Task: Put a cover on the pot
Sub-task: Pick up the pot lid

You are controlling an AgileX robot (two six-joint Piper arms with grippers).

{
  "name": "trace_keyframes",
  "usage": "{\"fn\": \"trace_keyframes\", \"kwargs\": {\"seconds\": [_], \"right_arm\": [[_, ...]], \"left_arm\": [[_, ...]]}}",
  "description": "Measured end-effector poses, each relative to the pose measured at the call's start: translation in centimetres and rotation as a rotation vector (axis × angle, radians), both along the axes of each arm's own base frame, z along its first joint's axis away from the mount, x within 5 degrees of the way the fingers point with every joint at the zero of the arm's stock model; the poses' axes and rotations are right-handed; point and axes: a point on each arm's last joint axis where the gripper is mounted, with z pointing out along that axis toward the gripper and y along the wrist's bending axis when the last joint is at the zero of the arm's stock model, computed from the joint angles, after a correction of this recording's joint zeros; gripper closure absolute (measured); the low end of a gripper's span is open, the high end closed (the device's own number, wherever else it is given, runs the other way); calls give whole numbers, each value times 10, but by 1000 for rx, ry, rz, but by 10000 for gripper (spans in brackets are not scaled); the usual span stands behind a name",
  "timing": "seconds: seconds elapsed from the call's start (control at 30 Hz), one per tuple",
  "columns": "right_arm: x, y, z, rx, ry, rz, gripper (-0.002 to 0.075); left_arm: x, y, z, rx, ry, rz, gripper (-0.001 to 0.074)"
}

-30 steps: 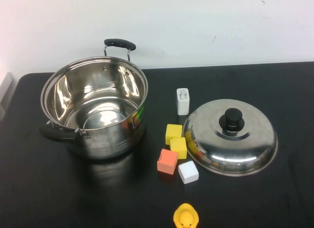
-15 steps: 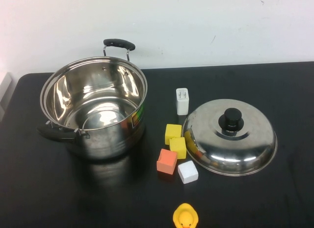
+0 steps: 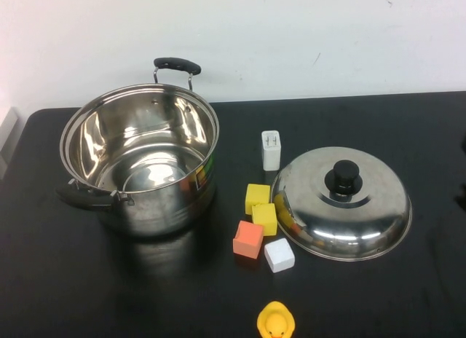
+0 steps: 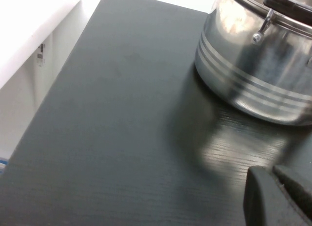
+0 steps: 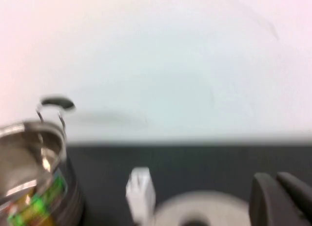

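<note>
The pot point(image 3: 169, 207) is large, shiny steel with two black handles and stands open and empty at the table's left. It also shows in the left wrist view point(image 4: 253, 65) and the right wrist view point(image 5: 34, 187). The domed steel lid point(image 3: 342, 214) with a black knob point(image 3: 344, 178) lies flat on the table to the pot's right, and its top shows in the right wrist view point(image 5: 204, 209). My left gripper point(image 4: 272, 171) is shut and empty, high over the table beside the pot's near left. My right gripper point(image 5: 275, 177) is shut and empty, on the near side of the lid.
A white plug point(image 3: 271, 149) stands between the pot and the lid. Two yellow cubes point(image 3: 261, 208), an orange cube point(image 3: 248, 239) and a white cube point(image 3: 279, 254) lie by the lid's left rim. A yellow duck point(image 3: 276, 322) sits at the front edge.
Pot, lid and small things have not moved. A faint dark shape has come in at the right edge of the high view.
</note>
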Motion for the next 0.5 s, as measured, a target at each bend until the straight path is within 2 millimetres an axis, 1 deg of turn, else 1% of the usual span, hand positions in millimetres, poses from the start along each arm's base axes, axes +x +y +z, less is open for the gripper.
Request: {"fn": "trace_keyframes", "kwargs": {"seconds": [0.07,0.13,0.2,0.23,0.33,0.4,0.43,0.5], "right_arm": [[11,7,-3,-38,-87,8,693],[22,11,-8,-46,-146,-9,638],[31,13,-15,-48,-181,-28,554],[36,15,-19,-51,-186,-36,498],[48,20,-33,-71,-159,-39,337],[55,23,-42,-85,-139,-39,258],[59,25,-46,-91,-133,-41,235],[66,28,-53,-100,-128,-45,215]], "left_arm": [[0,0,0,0,0,0,737],[0,0,0,0,0,0,737],[0,0,0,0,0,0,737],[0,0,0,0,0,0,737],[0,0,0,0,0,0,737],[0,0,0,0,0,0,737],[0,0,0,0,0,0,737],[0,0,0,0,0,0,737]]}}
